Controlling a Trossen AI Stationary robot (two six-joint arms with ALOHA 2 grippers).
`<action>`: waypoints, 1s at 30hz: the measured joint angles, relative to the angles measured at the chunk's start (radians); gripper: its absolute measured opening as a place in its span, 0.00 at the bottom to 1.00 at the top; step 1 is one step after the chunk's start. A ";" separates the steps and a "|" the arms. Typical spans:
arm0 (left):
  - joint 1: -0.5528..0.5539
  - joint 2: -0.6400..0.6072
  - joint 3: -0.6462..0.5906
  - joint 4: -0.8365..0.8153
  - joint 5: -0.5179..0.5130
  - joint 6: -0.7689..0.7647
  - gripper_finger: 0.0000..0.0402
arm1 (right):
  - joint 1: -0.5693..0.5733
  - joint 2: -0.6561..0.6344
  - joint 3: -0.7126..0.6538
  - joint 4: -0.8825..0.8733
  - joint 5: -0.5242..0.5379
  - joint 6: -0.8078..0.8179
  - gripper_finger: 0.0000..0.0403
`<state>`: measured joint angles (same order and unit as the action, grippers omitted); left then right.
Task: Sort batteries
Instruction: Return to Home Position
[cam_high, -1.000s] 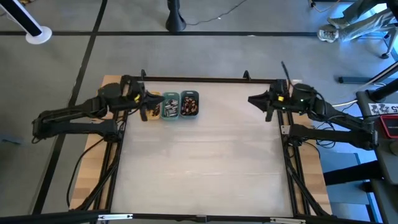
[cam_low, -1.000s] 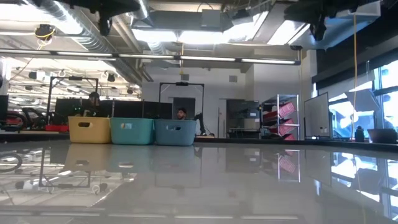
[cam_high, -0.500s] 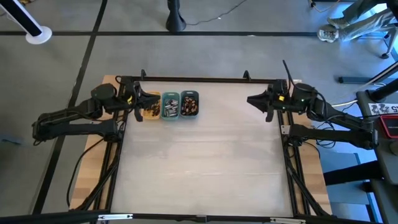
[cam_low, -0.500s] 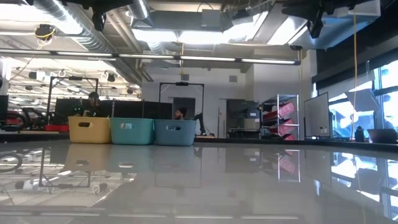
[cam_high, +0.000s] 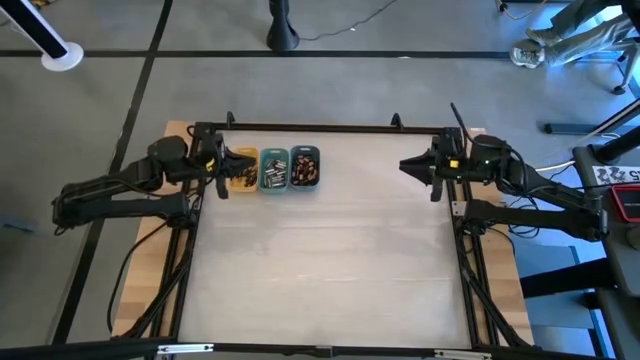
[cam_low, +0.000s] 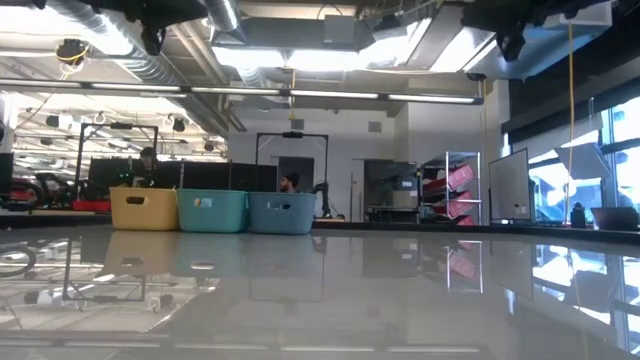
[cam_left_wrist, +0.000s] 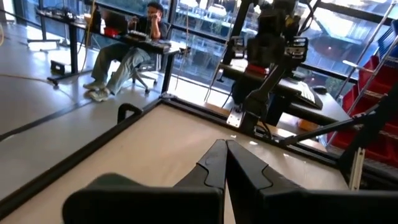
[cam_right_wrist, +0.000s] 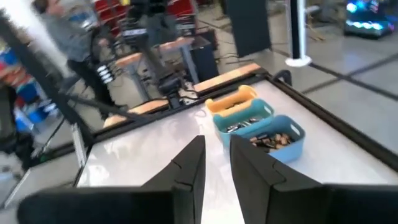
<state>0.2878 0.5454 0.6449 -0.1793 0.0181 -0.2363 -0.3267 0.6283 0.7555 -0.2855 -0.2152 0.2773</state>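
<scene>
**Room surrounding the work cell.**

High view: a grey floor (cam_high: 420, 90) is crossed by dark tape lines (cam_high: 150, 50). A round white stand base (cam_high: 62, 55) and a dark stand foot (cam_high: 284, 38) sit beyond the table's far edge, with an office chair (cam_high: 585, 40) at far right.

Low view: the ceiling is open, with a silver duct (cam_low: 110, 45) and bright light panels (cam_low: 330, 58). A row of dark monitors (cam_low: 200, 175) stands at left. A rack with red bins (cam_low: 450, 185), a whiteboard (cam_low: 508, 185) and tall windows (cam_low: 620, 150) are at right.

Left wrist view: a person (cam_left_wrist: 127, 56) is seated at a desk (cam_left_wrist: 74, 20) before glazed walls.

Table (cam_high: 320, 270) carries yellow tray (cam_high: 245, 171), green tray (cam_high: 273, 170), blue tray (cam_high: 304, 168).
</scene>
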 joint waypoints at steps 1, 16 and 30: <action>0.000 -0.006 0.000 -0.013 0.000 0.000 0.00 | 0.000 -0.001 0.000 0.002 -0.016 -0.024 0.19; 0.000 -0.175 -0.071 -0.063 -0.022 0.002 0.00 | 0.000 -0.090 -0.340 0.413 -0.019 0.056 0.19; 0.000 -0.500 -0.399 0.091 -0.044 -0.118 0.00 | 0.000 -0.130 -0.602 0.757 -0.002 0.123 0.19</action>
<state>0.2878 0.0458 0.2463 -0.0879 -0.0254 -0.3546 -0.3267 0.4980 0.1534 0.4716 -0.2176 0.4004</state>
